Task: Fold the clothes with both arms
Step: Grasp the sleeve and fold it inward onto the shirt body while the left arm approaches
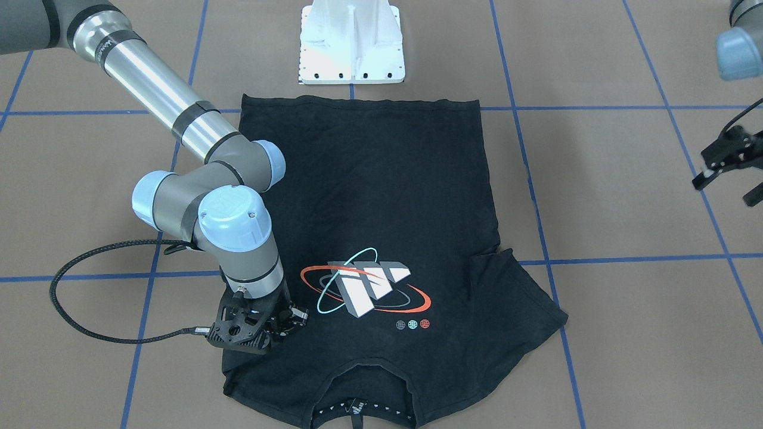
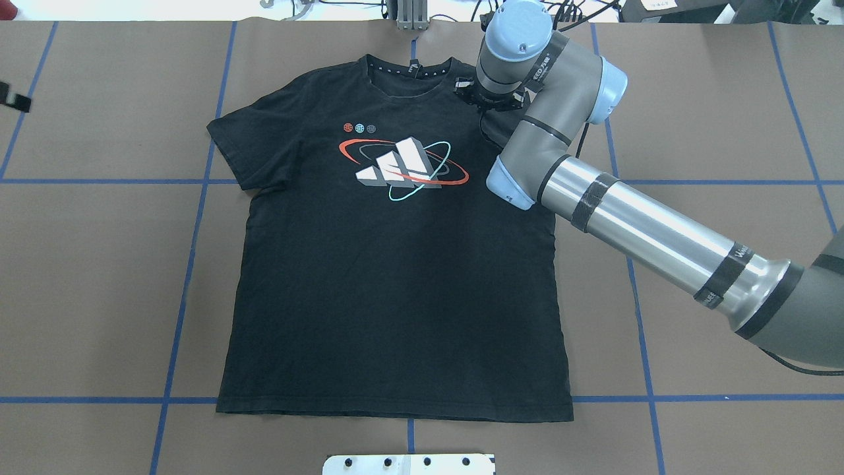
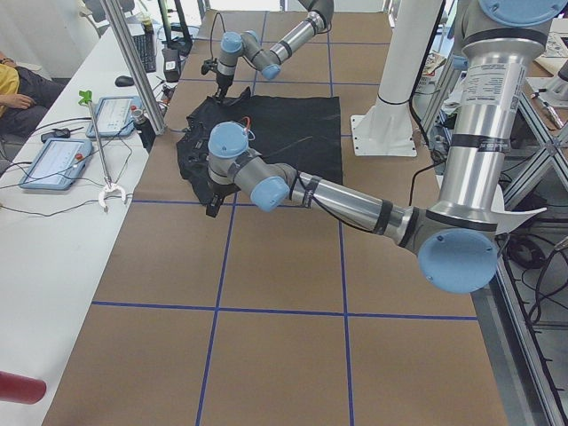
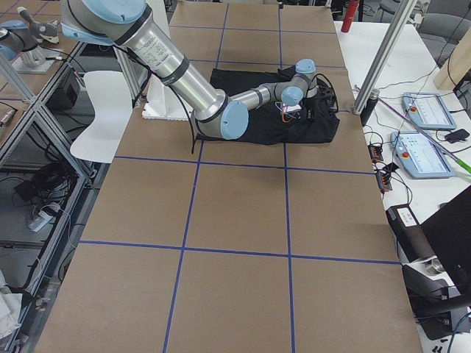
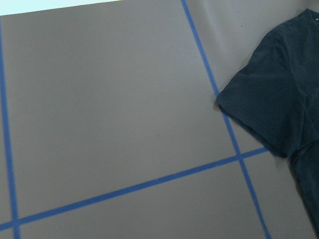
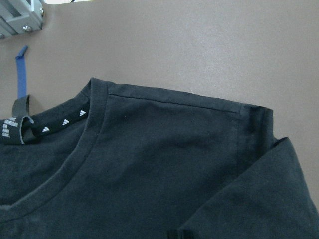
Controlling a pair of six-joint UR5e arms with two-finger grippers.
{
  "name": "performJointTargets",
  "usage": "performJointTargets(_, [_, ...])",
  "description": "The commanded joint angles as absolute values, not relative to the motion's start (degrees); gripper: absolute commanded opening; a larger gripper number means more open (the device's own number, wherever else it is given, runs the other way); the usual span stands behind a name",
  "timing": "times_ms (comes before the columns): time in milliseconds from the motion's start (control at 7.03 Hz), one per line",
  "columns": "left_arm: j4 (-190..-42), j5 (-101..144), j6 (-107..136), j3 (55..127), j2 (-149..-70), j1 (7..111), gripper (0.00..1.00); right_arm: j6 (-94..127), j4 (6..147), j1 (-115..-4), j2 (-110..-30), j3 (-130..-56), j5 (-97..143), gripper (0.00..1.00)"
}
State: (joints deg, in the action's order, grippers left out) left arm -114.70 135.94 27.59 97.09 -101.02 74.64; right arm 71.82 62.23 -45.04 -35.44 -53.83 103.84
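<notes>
1. Nearest us in the front-facing view is the collar of the black T-shirt (image 1: 387,179), which lies spread flat, logo up, on the table (image 1: 626,310).
2. The right gripper (image 1: 281,326) sits low over the shirt's shoulder, just beside the collar (its jaws are closed, most likely pinching the cloth).
3. The left gripper (image 1: 722,192) hangs well apart from the shirt, fingers spread, holding nothing.

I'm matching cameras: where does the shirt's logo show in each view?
Front-facing: logo lower centre.
Overhead: upper centre.
Exterior left: too small to tell.
Exterior right: tiny, upper centre.
Wrist views: not in them.
Shared landmark: white base plate.
</notes>
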Motion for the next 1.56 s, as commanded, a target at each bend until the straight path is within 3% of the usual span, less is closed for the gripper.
performJointTargets(0, [-114.87,131.15,33.91,89.07,-110.44,68.22,0.99,72.85,62.14,-44.21,-33.94,-51.95,102.4,0.0])
performJointTargets(427, [-124.49,130.78,39.52,75.46,-118.37,65.22,0.99,74.53,62.14,-44.12,-31.29,-48.96,101.96,0.0])
performJointTargets(569, [-127.41,130.78,39.9,71.93,-119.43,64.95,0.99,74.62,62.14,-44.12,-31.2,-48.61,101.52,0.71])
performJointTargets(711, [-127.62,130.78,39.99,69.81,-121.53,63.99,0.99,74.88,62.05,-44.03,-30.94,-48.78,101.25,1.0])
performJointTargets(995, [-127.36,130.78,41.22,68.39,-121.9,62.06,0.97,78.02,62.57,-43.07,-33.98,-57.5,101.86,1.0])
performJointTargets(1422, [-128.84,130.43,40.7,65.32,-121.99,58.72,0.8,78.57,62.14,-43.59,-50.13,-75.88,110.11,1.0])
